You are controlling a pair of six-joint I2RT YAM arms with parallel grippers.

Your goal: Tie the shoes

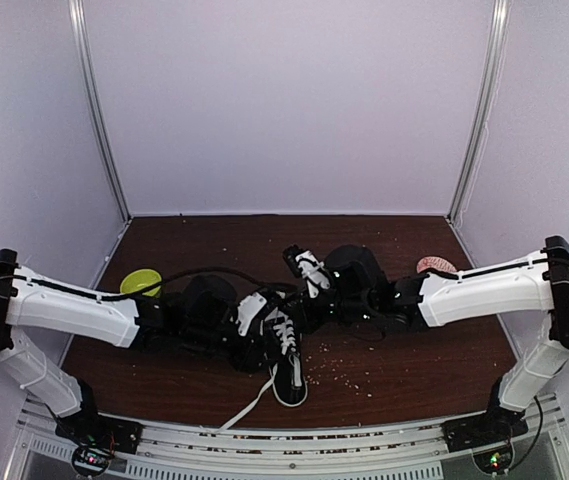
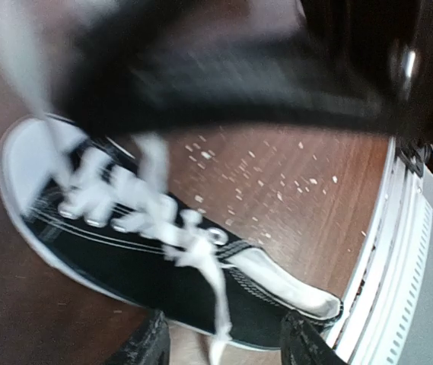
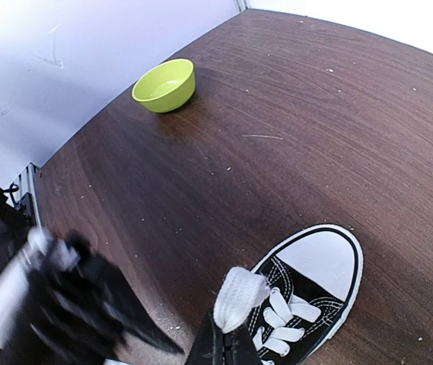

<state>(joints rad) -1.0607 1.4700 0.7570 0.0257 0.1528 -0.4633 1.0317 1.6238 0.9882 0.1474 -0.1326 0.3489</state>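
Note:
A black sneaker point(image 1: 290, 368) with white laces lies on the brown table, heel toward the near edge. The left wrist view shows its white toe cap point(image 2: 24, 156) and heel opening. My left gripper point(image 1: 262, 318) hovers over the shoe, open point(image 2: 224, 346), and a loose lace end point(image 2: 218, 304) hangs between its spread fingers without being pinched. My right gripper point(image 1: 302, 268) is above the toe end, shut point(image 3: 235, 338) on a folded white lace loop point(image 3: 239, 296). The toe cap point(image 3: 324, 262) shows just to its right.
A green bowl point(image 1: 141, 283) sits at the left of the table and also shows in the right wrist view point(image 3: 165, 84). A pinkish object point(image 1: 436, 265) lies at the right. Crumbs point(image 1: 349, 375) dot the table. One lace point(image 1: 246, 408) trails toward the near rail.

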